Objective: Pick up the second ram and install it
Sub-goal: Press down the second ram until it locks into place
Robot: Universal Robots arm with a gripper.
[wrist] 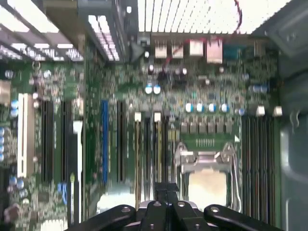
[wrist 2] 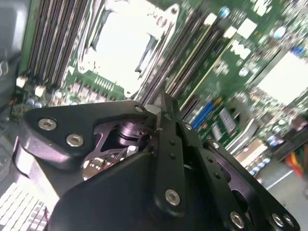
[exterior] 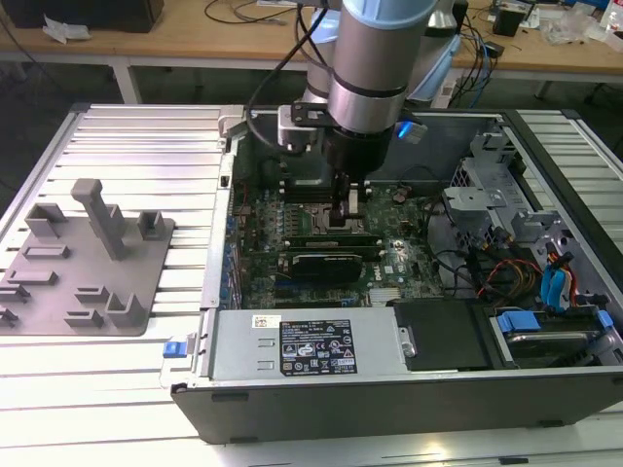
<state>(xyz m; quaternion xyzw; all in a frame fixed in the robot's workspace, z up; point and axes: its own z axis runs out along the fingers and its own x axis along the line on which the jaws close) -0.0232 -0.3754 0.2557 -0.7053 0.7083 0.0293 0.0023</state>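
**A:** Starting at the exterior view's left, we are seeing the grey tray (exterior: 146, 292) on the slatted table, well apart from the open computer case (exterior: 292, 389). Where are we placing the second ram (wrist: 158, 154)?

**B:** We are judging it to be the thin strip standing on edge in a memory slot, straight ahead of the fingertips in the first wrist view. We are not certain of that, since the slots are crowding together there.

**A:** And the gripper (exterior: 343, 222)?

**B:** It is reaching down into the case over those slots, just beside the processor socket (wrist: 207, 168). In both wrist views we are seeing the jaws drawn together, tips meeting. We cannot tell whether a stick's edge is pinched between them.

**A:** So how are we doing this well?

**B:** We are keeping the stick upright and in line with the slot, and pressing evenly along its length so both end clips are catching. We are also staying off the broad black card (exterior: 326, 261) nearby and the loose cables (exterior: 496, 272) further to the exterior view's right
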